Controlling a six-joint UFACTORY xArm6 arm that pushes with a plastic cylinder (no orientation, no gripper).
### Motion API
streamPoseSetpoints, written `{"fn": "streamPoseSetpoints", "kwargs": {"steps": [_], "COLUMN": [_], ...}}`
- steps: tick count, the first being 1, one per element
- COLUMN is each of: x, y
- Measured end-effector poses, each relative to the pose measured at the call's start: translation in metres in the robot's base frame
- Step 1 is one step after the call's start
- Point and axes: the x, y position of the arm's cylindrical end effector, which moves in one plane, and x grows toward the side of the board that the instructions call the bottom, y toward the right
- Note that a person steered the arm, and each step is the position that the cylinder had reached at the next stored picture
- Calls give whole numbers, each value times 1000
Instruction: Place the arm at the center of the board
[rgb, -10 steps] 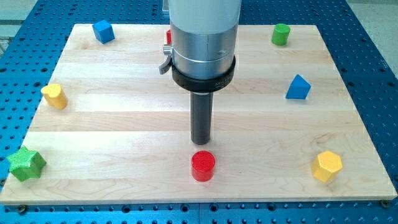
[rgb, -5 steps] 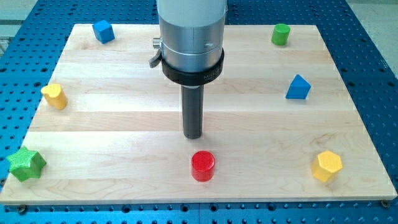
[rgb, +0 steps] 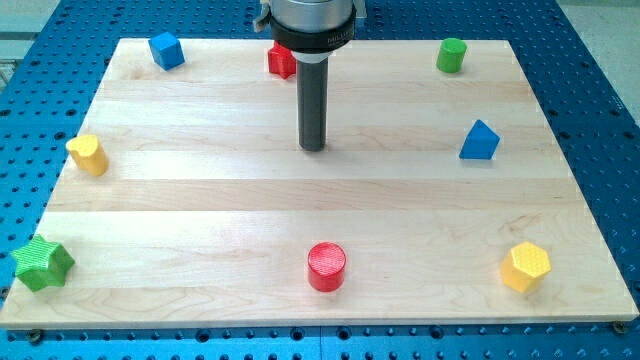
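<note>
One rod, no claw to judge, my tip (rgb: 314, 148) mid-board (rgb: 180, 190), touching no block.

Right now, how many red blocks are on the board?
2. The red cylinder stands near the view's bottom, about mid-width. Another red block sits at the view's top, partly hidden behind the rod, left of my tip. The arm may hide more.

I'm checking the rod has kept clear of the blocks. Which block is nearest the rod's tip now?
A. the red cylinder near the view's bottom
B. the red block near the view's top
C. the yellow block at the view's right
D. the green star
B: my tip stands apart from every block, just below the red block near the view's top, which is nearer than the red cylinder.
</note>
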Motion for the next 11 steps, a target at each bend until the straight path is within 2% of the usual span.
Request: {"fn": "streamPoseSetpoints", "kwargs": {"steps": [3,11], "x": [-18,-5], "y": [33,14]}}
